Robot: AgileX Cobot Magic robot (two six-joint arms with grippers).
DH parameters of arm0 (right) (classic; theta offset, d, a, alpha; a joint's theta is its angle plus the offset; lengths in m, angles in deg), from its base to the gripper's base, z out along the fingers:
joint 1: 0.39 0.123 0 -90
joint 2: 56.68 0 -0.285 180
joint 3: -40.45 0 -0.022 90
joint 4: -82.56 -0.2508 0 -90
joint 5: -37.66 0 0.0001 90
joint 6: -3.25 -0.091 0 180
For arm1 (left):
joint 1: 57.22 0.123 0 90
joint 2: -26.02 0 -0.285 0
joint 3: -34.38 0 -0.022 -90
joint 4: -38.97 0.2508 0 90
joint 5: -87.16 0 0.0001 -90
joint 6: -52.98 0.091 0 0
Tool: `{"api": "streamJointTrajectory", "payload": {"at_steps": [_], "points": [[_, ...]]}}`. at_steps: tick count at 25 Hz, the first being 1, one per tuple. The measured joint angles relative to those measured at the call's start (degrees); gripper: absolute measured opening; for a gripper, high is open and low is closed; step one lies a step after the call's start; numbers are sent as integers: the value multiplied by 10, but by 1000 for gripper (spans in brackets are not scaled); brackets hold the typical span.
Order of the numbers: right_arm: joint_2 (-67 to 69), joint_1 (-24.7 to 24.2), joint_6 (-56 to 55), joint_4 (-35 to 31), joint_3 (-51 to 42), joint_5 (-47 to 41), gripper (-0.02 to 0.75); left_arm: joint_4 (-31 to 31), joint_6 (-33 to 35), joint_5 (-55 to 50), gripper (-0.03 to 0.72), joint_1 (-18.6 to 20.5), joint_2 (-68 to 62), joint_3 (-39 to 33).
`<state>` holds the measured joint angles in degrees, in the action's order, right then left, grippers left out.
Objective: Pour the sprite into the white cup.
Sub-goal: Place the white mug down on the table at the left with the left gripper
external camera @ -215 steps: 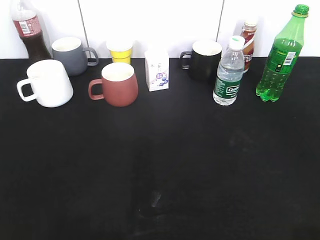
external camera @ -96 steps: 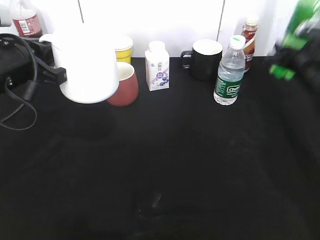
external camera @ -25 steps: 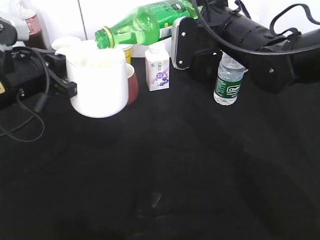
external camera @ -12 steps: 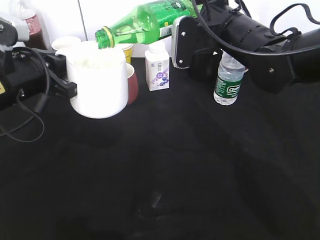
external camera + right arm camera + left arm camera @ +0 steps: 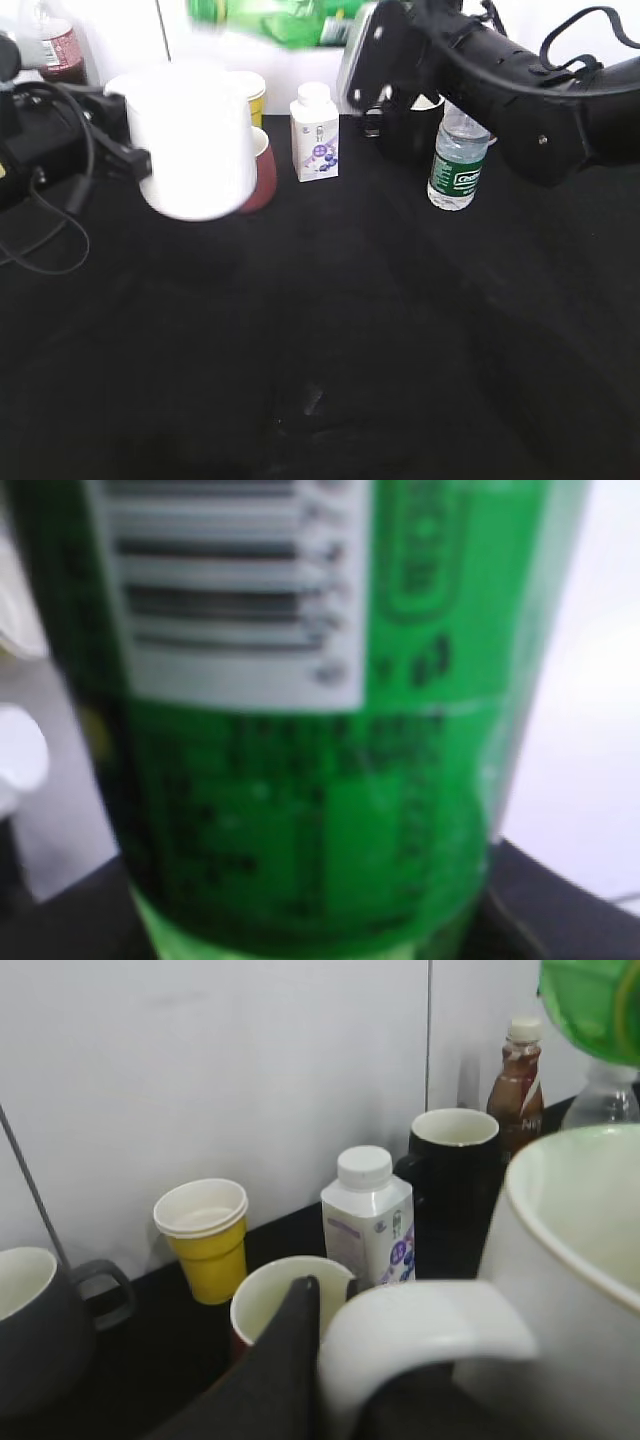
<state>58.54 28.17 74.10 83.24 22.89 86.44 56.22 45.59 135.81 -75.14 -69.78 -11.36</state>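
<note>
Here, the sprite (image 5: 280,18) lay near-horizontal at the top of the exterior view, higher than half a second earlier, its mouth lifted off the white cup (image 5: 190,140). The right jaws were clenched on the sprite, the left jaws on the cup's handle (image 5: 420,1325). The cup hung raised above the counter (image 5: 330,330). I judged the pour ending.

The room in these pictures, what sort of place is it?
Probably a lab test bench, not a kitchen: a black-covered table against a bare white wall, two cabled black robot arms, and mugs and bottles in a row, such as the black mug and water bottle.
</note>
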Motion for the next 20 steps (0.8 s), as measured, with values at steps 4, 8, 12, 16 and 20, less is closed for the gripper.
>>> {"api": "streamJointTrajectory", "payload": {"at_steps": [4, 8, 12, 16, 20], "points": [[0, 0, -226, -3, 0, 0, 377, -23, 0, 11, 54, 0, 0, 0], [0, 0, -502, -22, 0, -27, 377, -73, 0, 23, 54, 66, -1, 0], [0, 0, -580, -22, 0, -45, 377, -84, 0, 91, 54, 192, -37, 0], [0, 0, -612, -22, 0, -45, 377, -97, 0, 162, 54, 229, -185, 36], [0, 0, -621, -22, 0, -45, 377, -100, 0, 162, 54, 229, -340, 139]]}}
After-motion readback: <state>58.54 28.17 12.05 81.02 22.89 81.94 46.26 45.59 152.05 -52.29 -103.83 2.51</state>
